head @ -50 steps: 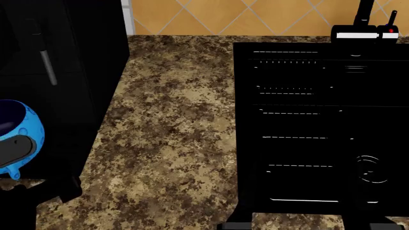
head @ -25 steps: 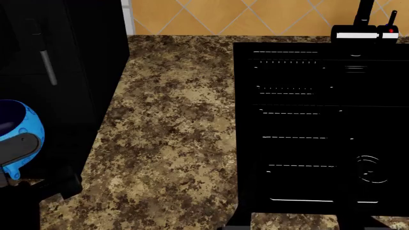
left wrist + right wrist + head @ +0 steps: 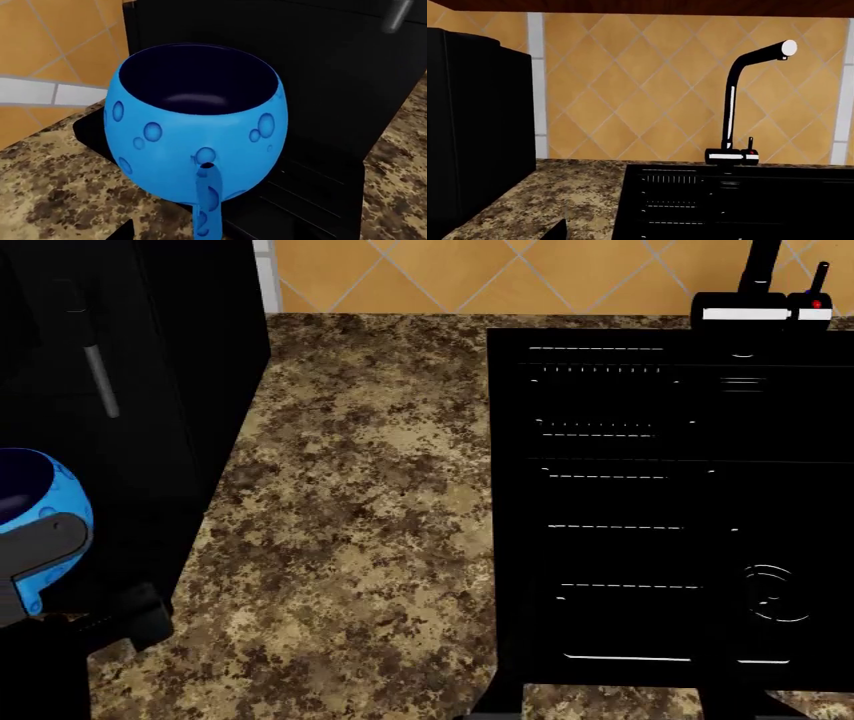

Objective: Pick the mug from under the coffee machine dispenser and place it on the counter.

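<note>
Granite counter (image 3: 360, 530) lies free beside the machine (image 3: 320, 90), yet the mug (image 3: 197, 117) sits at its tray, left gripper (image 3: 34, 570) around it, clamp unclear, so it could slip.

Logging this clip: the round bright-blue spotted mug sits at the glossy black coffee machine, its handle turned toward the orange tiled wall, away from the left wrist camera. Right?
Not quite. In the left wrist view the round bright-blue spotted mug is at the glossy black coffee machine, but its small curved handle faces the camera, not the orange tiled wall.
</note>
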